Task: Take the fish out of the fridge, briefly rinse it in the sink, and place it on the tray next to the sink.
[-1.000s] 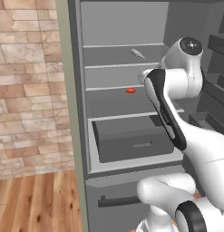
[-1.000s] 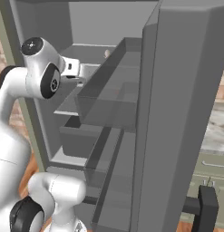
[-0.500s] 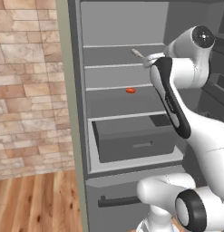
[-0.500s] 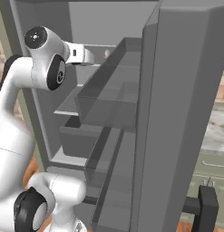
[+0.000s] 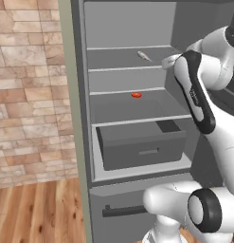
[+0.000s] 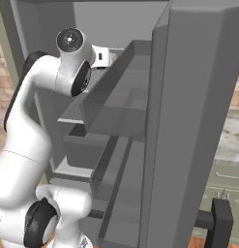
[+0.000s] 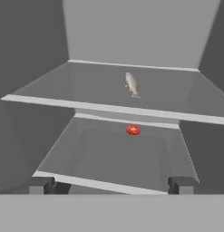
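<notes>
fish: lies on the upper fridge shelf, at 12 o'clock from the gripper, untouched
red item: on the shelf below, at 6 o'clock from the fish
gripper: jaws spread wide, holding nothing, outside the fridge front
drawer: dark, under both shelves
</notes>
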Controlling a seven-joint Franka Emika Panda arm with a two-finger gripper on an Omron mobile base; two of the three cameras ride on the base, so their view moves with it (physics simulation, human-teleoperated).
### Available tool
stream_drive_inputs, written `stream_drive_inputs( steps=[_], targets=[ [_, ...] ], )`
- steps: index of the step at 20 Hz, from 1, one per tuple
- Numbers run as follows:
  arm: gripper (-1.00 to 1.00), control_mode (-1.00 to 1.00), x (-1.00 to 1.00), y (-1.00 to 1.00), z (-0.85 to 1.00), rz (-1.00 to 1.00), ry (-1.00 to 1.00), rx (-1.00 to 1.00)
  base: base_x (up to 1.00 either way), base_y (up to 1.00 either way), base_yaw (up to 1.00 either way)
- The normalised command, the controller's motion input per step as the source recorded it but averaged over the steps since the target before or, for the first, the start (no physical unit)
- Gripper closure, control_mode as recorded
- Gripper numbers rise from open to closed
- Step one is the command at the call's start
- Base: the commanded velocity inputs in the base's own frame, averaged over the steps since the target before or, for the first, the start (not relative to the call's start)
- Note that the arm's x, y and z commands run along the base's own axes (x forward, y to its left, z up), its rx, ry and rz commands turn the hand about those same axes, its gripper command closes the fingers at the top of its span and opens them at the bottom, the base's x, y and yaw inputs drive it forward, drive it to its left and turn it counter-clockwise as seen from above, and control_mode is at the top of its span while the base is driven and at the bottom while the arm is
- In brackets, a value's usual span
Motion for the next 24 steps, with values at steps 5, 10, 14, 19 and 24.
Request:
stream_drive_inputs(
  steps=[5,10,14,19,24],
  targets=[
    [-1.00,-1.00,0.52,0.04,0.00,-0.10,0.01,-0.03,0.00,0.00,0.00],
    [-1.00,-1.00,0.39,0.02,-0.02,-0.05,0.05,-0.01,0.00,0.00,0.00],
    [-1.00,-1.00,0.27,0.00,-0.11,0.00,0.01,0.00,0.00,0.00,0.00],
    [-1.00,-1.00,0.61,0.00,-0.04,-0.01,0.03,0.00,0.00,0.00,0.00],
    [-1.00,-1.00,0.77,-0.13,-0.10,-0.01,0.02,0.00,0.00,0.00,0.00]
  ],
)
